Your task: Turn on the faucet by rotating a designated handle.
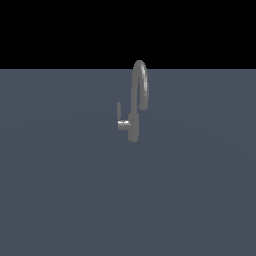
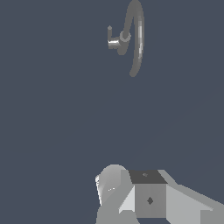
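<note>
The faucet (image 1: 133, 125) stands upright on a plain slate-grey table (image 1: 60, 200), a little to the exterior view's right of centre and toward the far part of the surface. Its short post rises from the table, and the arched gooseneck spout (image 1: 141, 80) curves up and over to end on the exterior view's right of the post. The handle (image 1: 119, 111), a thin flat lever, sits on a short bright stub off the post on the exterior view's left, pointing upward and clear of the spout.

No containers show in either view.

The exterior view shows the faucet alone; no arm or fingers appear in it. The wrist view looks down on the faucet (image 2: 124, 37) from well away, with the handle (image 2: 110, 34) and its stub set beside the spout (image 2: 138, 39). In the wrist view's foreground lies a pale grey blocky part of the robot (image 2: 148, 199) with a rounded end. The fingers themselves cannot be made out, so how far apart they stand, or whether they hold anything, cannot be told.

Bare table lies all around the faucet. The far edge of the table meets black background behind the spout's top.
</note>
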Motion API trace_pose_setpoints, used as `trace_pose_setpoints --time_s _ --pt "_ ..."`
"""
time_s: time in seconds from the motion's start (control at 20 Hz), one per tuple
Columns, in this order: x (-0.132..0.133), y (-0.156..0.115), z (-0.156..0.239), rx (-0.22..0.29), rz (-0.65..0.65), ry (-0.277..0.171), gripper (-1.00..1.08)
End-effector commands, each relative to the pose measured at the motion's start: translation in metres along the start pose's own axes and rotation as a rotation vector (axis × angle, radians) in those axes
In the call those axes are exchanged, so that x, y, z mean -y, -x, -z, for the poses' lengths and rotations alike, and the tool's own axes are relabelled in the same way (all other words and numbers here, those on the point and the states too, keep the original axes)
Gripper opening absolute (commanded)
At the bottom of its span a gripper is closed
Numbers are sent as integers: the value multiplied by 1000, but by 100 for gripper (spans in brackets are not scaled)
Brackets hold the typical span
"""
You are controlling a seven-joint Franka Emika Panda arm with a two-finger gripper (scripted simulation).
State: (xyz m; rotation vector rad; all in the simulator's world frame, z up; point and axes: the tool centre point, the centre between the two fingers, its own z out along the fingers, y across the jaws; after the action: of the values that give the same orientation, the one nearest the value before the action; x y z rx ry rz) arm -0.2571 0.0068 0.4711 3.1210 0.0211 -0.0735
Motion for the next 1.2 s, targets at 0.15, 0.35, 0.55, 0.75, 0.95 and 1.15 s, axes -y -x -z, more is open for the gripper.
trace_pose_setpoints --time_s 0.15,0.35,0.55,0.75,0.95,1.15 --pt "0 -2 3 -10 0 -1 -100" --pt "-1 -8 12 -43 3 -3 -100" --pt "-1 -10 14 -48 5 -3 -100" --pt "0 -9 18 -61 -9 -3 -100" --pt "3 -9 28 -94 -44 -1 -100" --pt "9 -9 44 -144 -97 2 -100"
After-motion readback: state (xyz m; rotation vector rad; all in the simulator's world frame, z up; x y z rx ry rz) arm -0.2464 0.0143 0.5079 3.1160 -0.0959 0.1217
